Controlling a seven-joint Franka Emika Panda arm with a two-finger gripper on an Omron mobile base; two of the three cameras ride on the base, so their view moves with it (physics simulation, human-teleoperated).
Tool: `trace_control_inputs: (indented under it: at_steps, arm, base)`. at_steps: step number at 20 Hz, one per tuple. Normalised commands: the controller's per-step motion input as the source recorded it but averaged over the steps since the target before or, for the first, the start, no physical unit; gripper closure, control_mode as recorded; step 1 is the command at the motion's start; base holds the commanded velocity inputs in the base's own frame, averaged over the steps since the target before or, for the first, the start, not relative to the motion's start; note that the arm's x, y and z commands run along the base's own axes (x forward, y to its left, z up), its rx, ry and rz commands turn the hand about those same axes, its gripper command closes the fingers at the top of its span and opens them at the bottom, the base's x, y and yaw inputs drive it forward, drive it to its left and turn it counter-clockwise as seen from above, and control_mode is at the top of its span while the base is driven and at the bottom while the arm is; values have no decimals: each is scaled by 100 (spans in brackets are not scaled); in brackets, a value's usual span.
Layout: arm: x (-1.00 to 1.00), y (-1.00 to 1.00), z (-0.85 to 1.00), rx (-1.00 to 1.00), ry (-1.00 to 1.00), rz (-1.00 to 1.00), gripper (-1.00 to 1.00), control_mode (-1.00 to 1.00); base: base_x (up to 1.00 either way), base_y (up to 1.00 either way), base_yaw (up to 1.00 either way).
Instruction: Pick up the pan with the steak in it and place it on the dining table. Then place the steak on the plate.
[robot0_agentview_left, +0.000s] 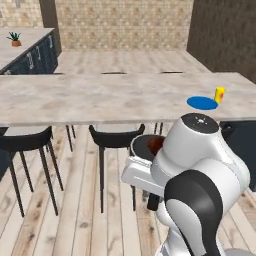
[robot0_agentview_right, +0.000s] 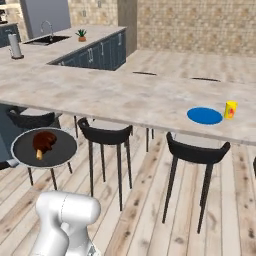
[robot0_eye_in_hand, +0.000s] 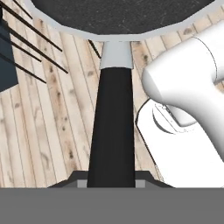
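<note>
Pan (robot0_agentview_right: 44, 147): rigid, you are carrying it level below the tabletop (robot0_agentview_right: 125, 97) edge.
Steak (robot0_agentview_right: 44, 141): loose, sliding if tilted.
Hand (robot0_eye_in_hand: 111, 183): pinching the handle (robot0_eye_in_hand: 111, 131) end.

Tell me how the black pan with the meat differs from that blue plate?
The pan is black with a silvery rim and carries the steak; the plate is plain blue and bare. The pan hangs in the air, off the dining table, held by its handle; the plate lies flat on the table. Both are round.
</note>
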Motion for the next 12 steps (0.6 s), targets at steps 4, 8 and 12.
trace_control_inputs:
  at_steps: [4,8,12]
  arm:
    - [0,0,0,0,0,0,100,100]
    - [0,0,0,0,0,0,100,100]
    - [0,0,0,0,0,0,100,100]
  base:
    - [1,-99,2]
    - [24,-70,2]
    - [56,-23,1]
